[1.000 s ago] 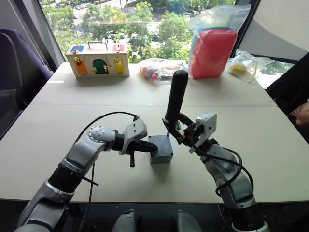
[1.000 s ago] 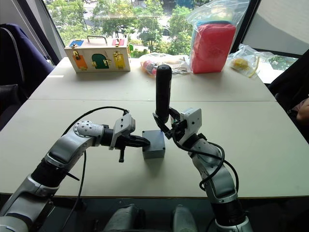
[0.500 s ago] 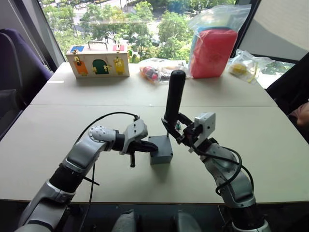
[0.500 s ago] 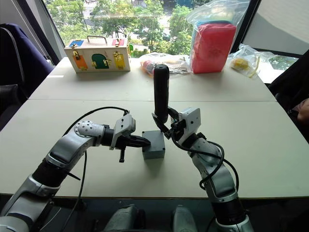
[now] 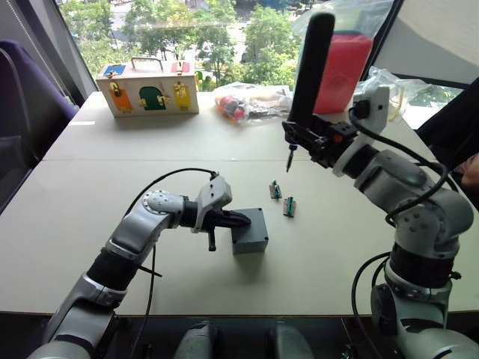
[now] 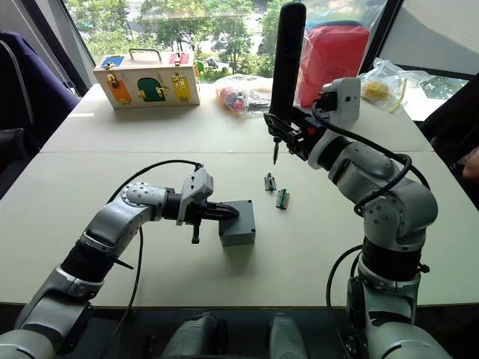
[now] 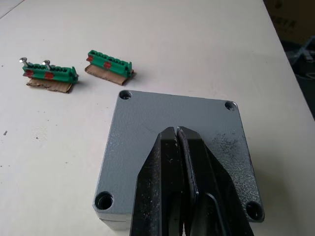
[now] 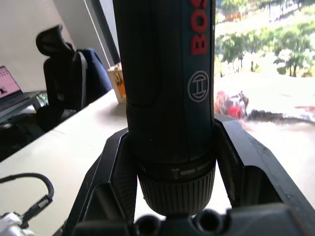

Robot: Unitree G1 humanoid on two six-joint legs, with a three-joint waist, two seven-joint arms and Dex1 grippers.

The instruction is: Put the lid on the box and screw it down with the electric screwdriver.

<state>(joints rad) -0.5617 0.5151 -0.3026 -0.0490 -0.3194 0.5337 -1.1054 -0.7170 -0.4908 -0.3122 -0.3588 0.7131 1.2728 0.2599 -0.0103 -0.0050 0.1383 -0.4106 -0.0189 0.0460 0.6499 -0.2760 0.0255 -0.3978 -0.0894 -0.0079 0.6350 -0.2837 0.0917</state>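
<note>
While nearly upright, the electric screwdriver (image 5: 310, 66) points its bit down.

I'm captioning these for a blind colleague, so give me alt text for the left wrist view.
The left gripper, black fingers shut together, rests on the grey lid seated on the box, screw holes at its corners. Beyond it, two green connector pieces lie on the white table.

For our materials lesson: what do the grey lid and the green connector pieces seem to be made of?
The lid: probably moulded plastic, though cast metal is possible; matt grey, finely speckled, with recessed corner screw holes. The green connector pieces: glossy moulded plastic with ribbed tops, sitting on brown cardboard-like strips.
</note>
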